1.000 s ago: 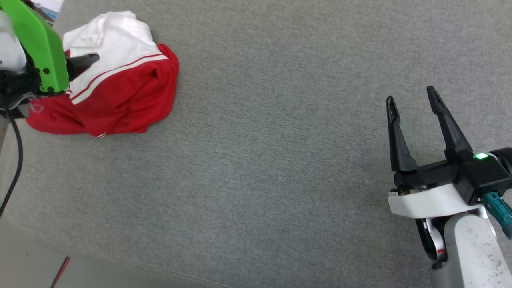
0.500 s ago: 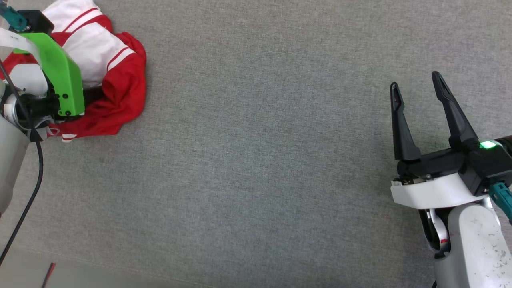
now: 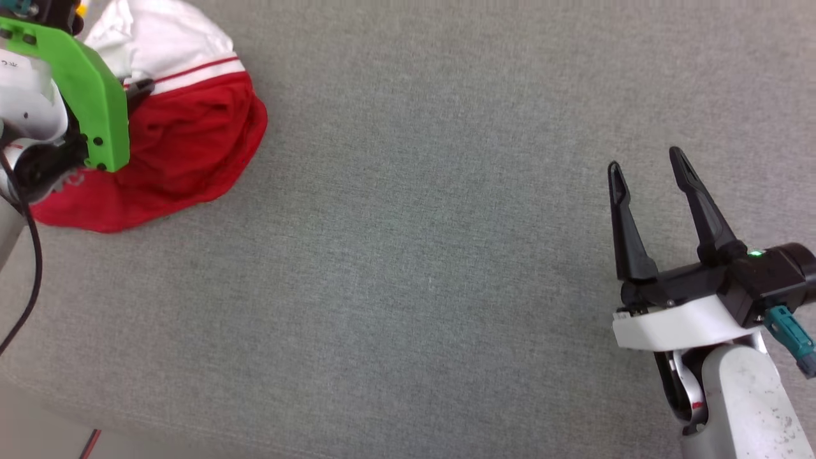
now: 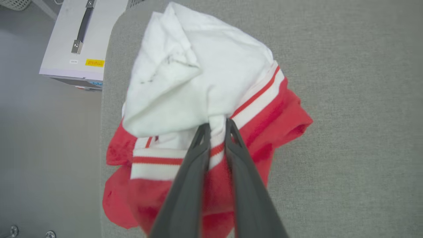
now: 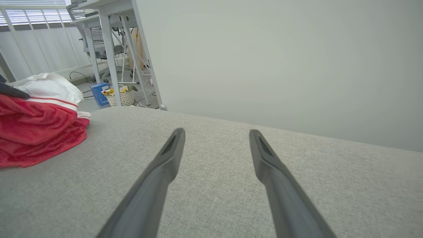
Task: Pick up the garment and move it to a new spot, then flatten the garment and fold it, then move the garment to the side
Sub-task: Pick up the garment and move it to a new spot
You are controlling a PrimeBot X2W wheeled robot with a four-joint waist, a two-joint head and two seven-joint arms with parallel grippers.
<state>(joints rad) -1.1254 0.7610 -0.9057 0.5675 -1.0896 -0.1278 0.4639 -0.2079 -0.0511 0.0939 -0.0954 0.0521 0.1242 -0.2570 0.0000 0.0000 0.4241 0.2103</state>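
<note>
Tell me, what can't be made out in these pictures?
- Garment: crumpled, so its front is folded out of sight; in the head view a green cover hides its left part and the top edge cuts it off.
- Left gripper, pinching the garment: head view, the cover hides most of it.
- Basket contents, right wrist view: too small.
- Label on the box, left wrist view: too small to read.

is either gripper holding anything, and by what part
Left gripper pinches the garment at a white fold by its striped trim; right gripper is open, empty.
</note>
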